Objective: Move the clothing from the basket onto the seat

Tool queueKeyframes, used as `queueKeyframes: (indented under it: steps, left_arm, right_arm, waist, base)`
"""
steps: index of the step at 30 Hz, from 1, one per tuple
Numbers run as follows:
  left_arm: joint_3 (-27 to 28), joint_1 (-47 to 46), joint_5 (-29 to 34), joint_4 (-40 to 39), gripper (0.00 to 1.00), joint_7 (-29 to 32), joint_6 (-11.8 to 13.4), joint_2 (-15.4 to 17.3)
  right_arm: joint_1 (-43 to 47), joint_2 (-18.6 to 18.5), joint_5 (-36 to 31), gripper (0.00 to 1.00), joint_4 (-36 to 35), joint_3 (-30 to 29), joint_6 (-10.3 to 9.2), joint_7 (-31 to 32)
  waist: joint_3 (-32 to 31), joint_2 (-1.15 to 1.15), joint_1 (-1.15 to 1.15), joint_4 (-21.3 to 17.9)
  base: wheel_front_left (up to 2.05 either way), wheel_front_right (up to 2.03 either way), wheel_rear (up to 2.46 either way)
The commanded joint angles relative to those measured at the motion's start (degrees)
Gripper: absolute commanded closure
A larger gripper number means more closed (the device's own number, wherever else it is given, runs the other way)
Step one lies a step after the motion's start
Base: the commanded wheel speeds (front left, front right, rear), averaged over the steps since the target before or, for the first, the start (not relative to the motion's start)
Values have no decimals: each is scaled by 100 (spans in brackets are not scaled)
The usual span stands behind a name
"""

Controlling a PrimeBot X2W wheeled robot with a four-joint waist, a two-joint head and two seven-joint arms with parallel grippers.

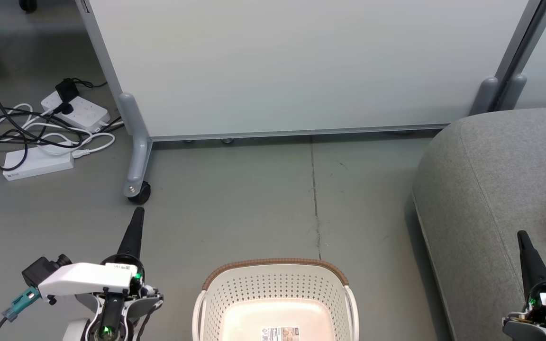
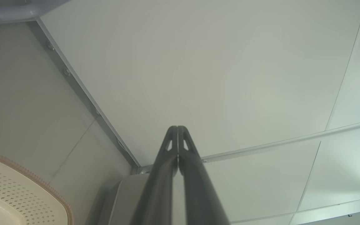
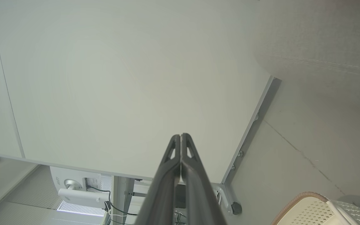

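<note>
Bearing an unreadable paper label (image 1: 280, 333), the basket (image 1: 277, 263) sits bottom centre; left hand (image 1: 138, 211) and right hand (image 1: 522, 235) point forward, closed, empty.

Perforated plastic basket (image 1: 277, 289), woven-fabric seat (image 1: 481, 189)

The paper label (image 1: 280, 334) on the floor of the basket (image 1: 277, 284), at 6 o'clock in the head view, carried printed lines and a small symbol, all too small to read. The white arm housing (image 1: 88, 279), at 8 o'clock, bore a short dark marking that was illegible. The white device (image 3: 77, 190), at 7 o'clock in the right wrist view, showed a small dark logo that appeared to read "msi".
</note>
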Motion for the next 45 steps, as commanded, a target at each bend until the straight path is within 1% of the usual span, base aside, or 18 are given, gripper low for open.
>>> queueKeyframes:
  steps: [1, 3, 15, 27, 45]
  left_arm:
    - [44, -166, -128, -13, 100, 32, -48, 32]
    - [76, -196, -279, 7, 100, 81, -63, 30]
    - [177, -321, -764, 54, 100, 221, -119, 25]
    - [249, -403, -1141, 97, 100, 335, -165, 21]
    - [261, -400, -1104, 94, 100, 338, -159, 11]
  right_arm:
    - [-95, -62, 144, 100, -33, -35, 13, 48]
    - [-109, -66, 309, 100, -30, -65, 13, 94]
    - [-165, -78, 833, 100, -21, -168, 14, 221]
    - [-192, -85, 1228, 100, -12, -233, 14, 332]
    - [-193, -64, 1177, 100, -10, -246, 14, 342]
  waist:
    - [2, 0, 0, -6]
    - [7, 0, 0, -20]
    - [22, 0, 0, -68]
    - [35, 0, 0, -109]
    - [35, 0, 0, -109]
  base:
    - [0, 0, 0]
    - [0, 0, 0]
    - [0, 0, 0]
    - [0, 0, 0]
    - [0, 0, 0]
